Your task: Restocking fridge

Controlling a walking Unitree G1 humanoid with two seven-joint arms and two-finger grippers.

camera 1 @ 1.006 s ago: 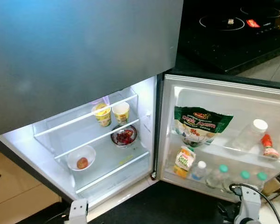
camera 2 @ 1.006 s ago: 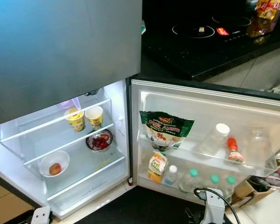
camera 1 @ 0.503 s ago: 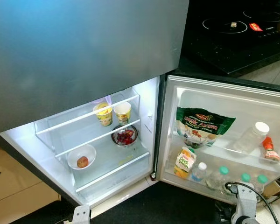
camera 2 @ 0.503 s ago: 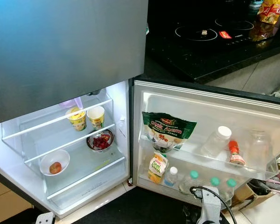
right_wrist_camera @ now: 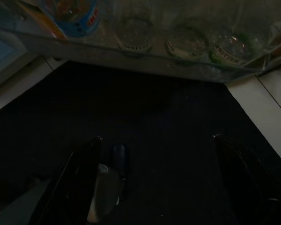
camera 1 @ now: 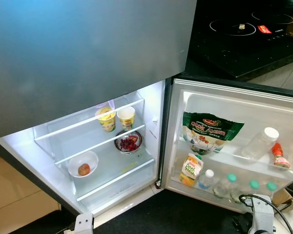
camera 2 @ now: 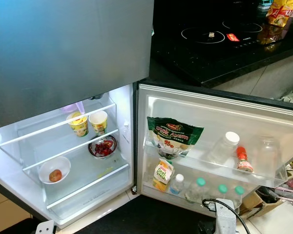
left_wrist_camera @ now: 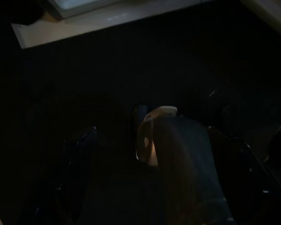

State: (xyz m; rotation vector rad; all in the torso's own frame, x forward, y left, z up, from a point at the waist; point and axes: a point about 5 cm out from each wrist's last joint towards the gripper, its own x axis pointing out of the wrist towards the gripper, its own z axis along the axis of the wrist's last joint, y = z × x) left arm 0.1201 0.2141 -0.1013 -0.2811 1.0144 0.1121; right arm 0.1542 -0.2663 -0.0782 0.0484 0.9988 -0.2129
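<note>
The fridge's lower compartment stands open and lit. On its glass shelves are two yellow cups, a bowl of red pieces and a white bowl with one small fruit. The open door holds a green snack bag, a juice carton, several green-capped bottles, a clear white-capped bottle and a red-capped bottle. Both arms hang low in front of the fridge. My left gripper and right gripper are open with nothing between their fingers.
A black mat covers the floor before the fridge, with pale tiles beside it. The shut grey upper door is above the opening. A black cooktop lies behind the open door. A box sits low right.
The camera has shifted slightly. Nothing in the fridge or on its door has moved, and both arms still hang low.
</note>
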